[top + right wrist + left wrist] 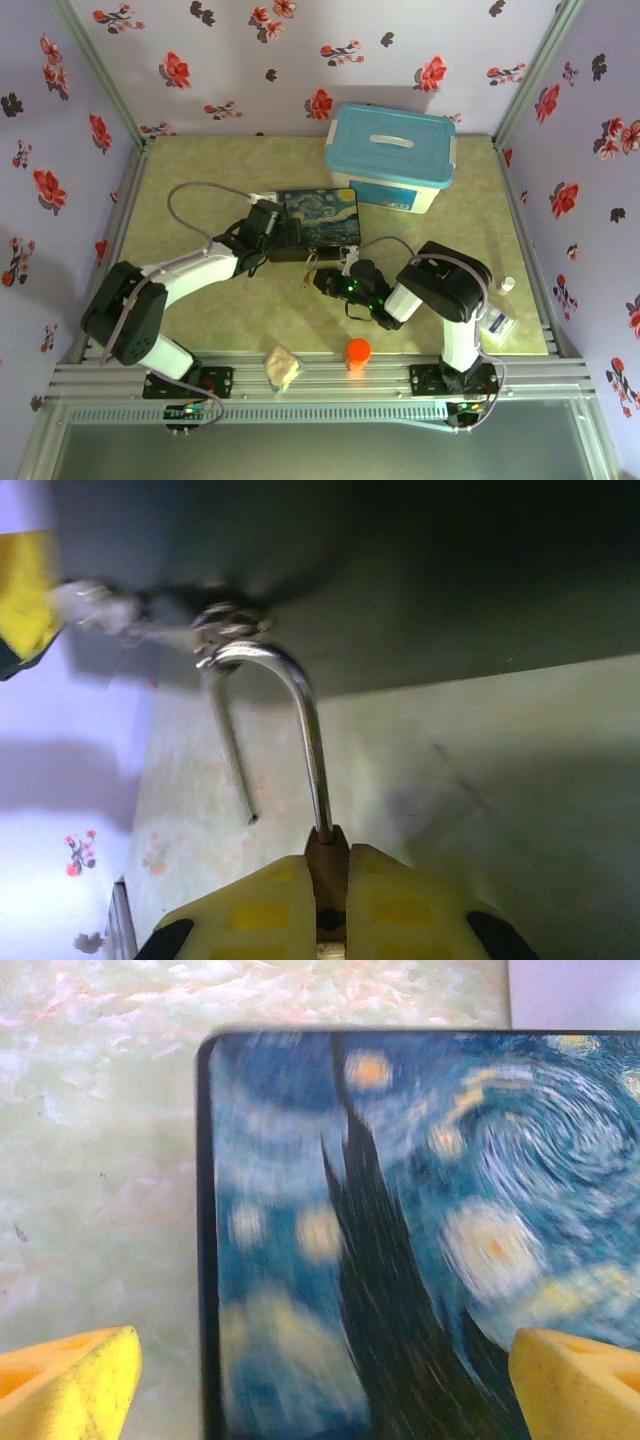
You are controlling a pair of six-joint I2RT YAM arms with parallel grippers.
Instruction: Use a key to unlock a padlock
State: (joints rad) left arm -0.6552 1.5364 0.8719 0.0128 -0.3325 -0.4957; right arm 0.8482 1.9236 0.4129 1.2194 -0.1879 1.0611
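We take the painted box point(318, 222) as our mark; it lies on the counter point(190, 170), its lid a swirl of blue night sky.

The padlock point(327, 852) hangs at the box's near wall point(450, 570). The right jaws are pinched tight on it, with the yellow fingers point(270, 910) pressed to either side of its little brass body. From the body the silver shackle point(310, 745) rises and curves over, hooked through the metal clasp point(228, 630) on the box. The shackle's shorter leg ends free in the air, out of the body and beside the longer leg. Below it we see the pale counter point(480, 780). From above, the right arm point(440, 285) reaches in low toward the middle of the box's near side.

The left jaws stand wide apart over the box's left end. Through the left wrist camera we see one yellow fingertip point(70, 1380) out over the counter point(100, 1160) beyond the lid's edge. The other is over the painted lid point(400, 1210). They hold nothing.

A blue-lidded tub point(390, 160) sits just beyond the box's far right corner. An orange cylinder point(358, 352) stands well to the near side of the box, at the counter's front edge. A pale crumpled lump point(282, 368) lies just beside it.
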